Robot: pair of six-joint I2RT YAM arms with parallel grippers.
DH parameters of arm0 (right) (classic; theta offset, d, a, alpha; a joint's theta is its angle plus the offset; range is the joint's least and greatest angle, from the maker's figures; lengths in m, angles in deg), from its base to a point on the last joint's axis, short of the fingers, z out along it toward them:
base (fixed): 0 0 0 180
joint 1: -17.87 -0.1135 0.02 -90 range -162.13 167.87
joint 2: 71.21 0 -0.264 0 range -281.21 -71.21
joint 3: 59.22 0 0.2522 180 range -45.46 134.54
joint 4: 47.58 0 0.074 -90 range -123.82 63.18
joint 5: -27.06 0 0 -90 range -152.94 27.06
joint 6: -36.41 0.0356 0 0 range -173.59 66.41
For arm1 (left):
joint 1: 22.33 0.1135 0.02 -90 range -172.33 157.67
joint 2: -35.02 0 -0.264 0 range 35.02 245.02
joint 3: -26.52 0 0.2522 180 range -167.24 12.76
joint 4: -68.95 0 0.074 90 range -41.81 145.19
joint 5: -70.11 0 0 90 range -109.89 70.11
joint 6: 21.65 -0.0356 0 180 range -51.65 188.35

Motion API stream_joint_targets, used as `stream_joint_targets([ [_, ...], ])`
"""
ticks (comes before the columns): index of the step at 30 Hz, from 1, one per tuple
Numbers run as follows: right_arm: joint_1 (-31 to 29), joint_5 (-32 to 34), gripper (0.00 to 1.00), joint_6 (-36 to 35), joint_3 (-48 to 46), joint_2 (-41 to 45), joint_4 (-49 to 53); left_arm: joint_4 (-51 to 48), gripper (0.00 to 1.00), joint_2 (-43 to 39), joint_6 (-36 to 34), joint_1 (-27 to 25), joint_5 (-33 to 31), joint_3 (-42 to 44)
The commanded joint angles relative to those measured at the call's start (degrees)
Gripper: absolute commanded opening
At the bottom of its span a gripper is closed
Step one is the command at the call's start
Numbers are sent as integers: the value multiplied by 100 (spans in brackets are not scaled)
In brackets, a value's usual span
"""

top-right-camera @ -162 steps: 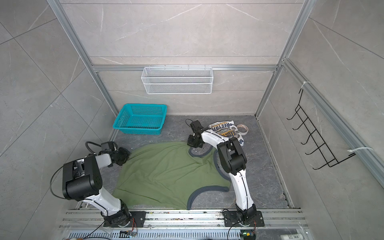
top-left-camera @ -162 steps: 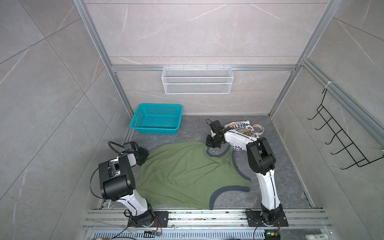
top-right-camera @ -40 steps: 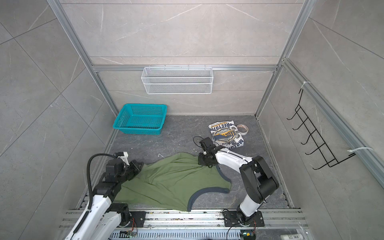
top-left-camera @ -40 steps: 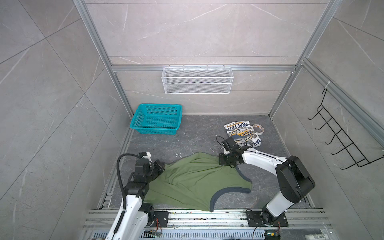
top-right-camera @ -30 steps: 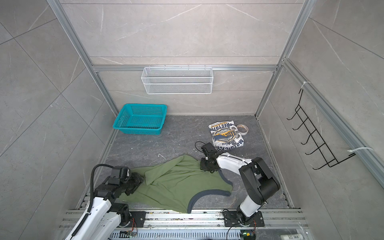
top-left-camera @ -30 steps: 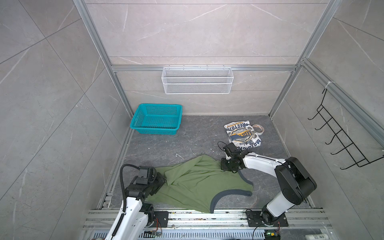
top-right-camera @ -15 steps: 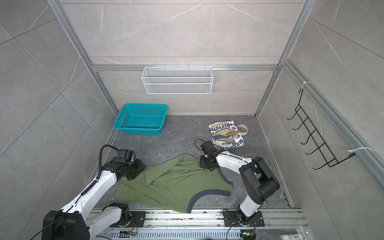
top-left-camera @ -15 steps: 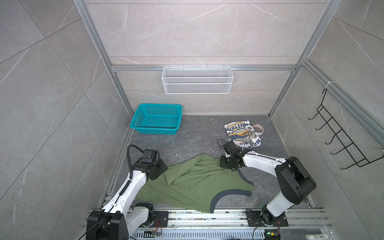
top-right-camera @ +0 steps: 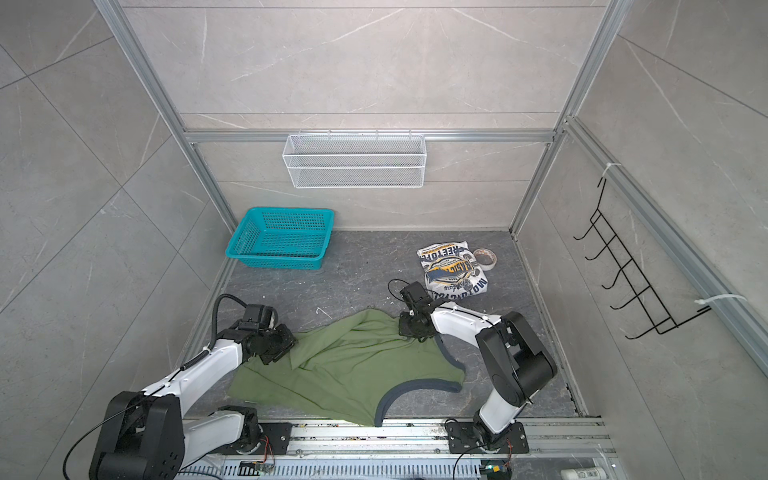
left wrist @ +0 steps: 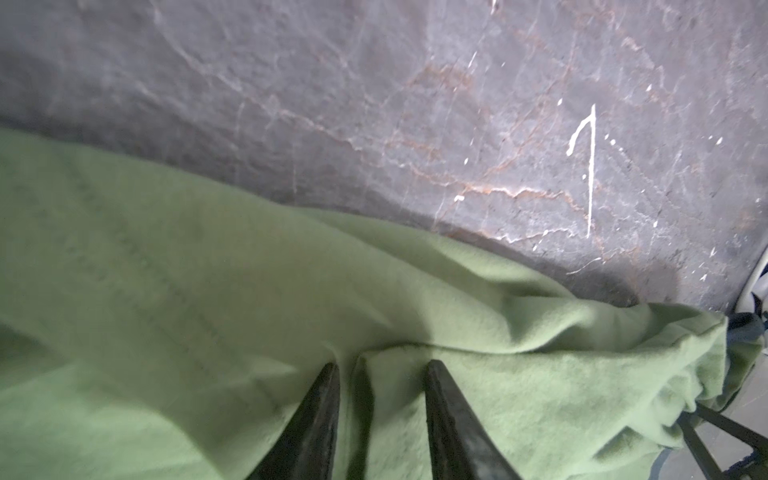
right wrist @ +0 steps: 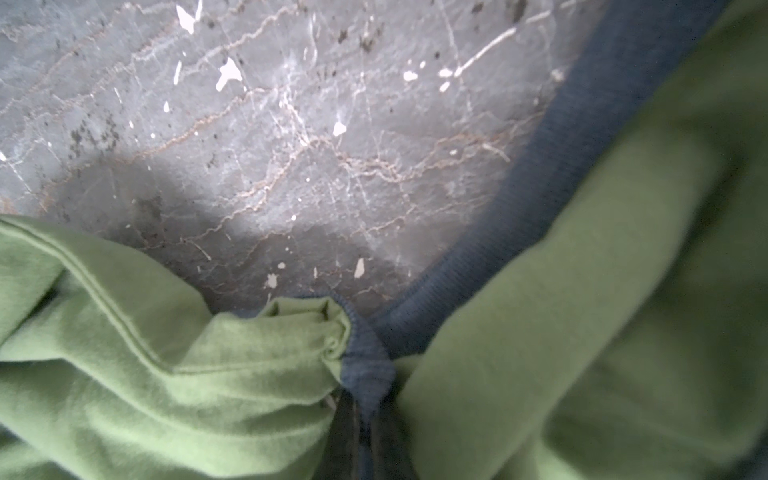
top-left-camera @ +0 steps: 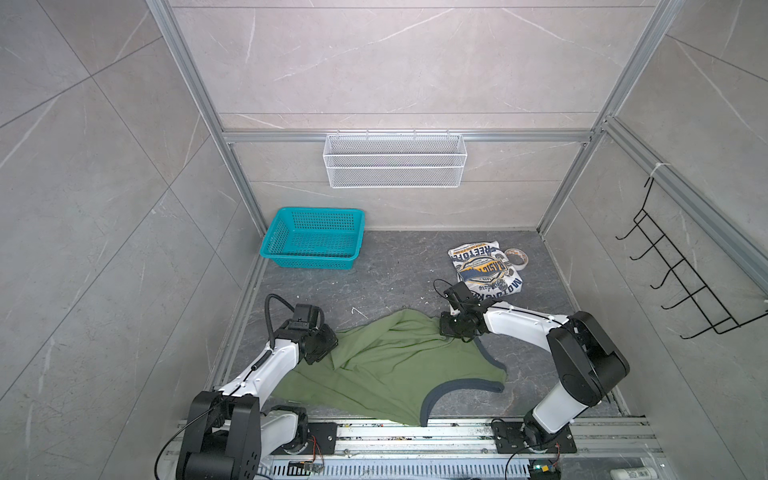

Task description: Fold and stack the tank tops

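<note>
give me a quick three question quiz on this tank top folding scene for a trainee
1. True or false: the right gripper is shut on the olive green tank top.
2. Where does the folded white tank top lie? A in the teal basket; B on the table beside the tape roll; C under the green top.
3. Which gripper's fingertips stand apart on the green cloth?
Key: 1 true; 2 B; 3 the left gripper.
</note>
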Motion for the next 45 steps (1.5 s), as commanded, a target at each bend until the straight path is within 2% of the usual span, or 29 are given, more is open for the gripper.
stream_joint_targets([
  [1, -55, 36, 0, 81, 100, -142, 6, 277, 34, 142, -171, -14, 107, 38],
  [4, -58, 68, 0, 66, 126, -115, 42, 343, 32, 229, -196, -14, 88, 58],
  [8, -55, 101, 0, 42, 193, -104, 95, 420, 23, 363, -242, -14, 79, 32],
  [15, -53, 241, 0, -36, 436, -69, 277, 193, 1, 323, -612, -10, -264, -381],
  [18, -51, 355, 0, -116, 757, -98, 455, -60, 0, 231, -912, -14, -774, -898],
  [21, -46, 413, 0, -243, 1240, -246, 553, -96, 0, 190, -1212, -10, -1546, -1485],
  [24, -18, 486, 0, -340, 1903, -601, 656, 217, 0, 301, -1557, 3, -2299, -1931],
  [26, -9, 476, 0, -403, 2322, -890, 669, 502, 0, 484, -1753, 129, -2576, -2189],
  [31, 33, 419, 0, -517, 3269, -1655, 746, 1367, 0, 1116, -2231, 654, -2626, -2516],
  [38, 43, 244, 0, -627, 4438, -2625, 894, 2165, 0, 2095, -1982, 1778, -1497, -2726],
  [45, 37, 177, 0, -773, 5852, -3509, 1435, 2396, 0, 2479, -2061, 2021, -1501, -2939],
])
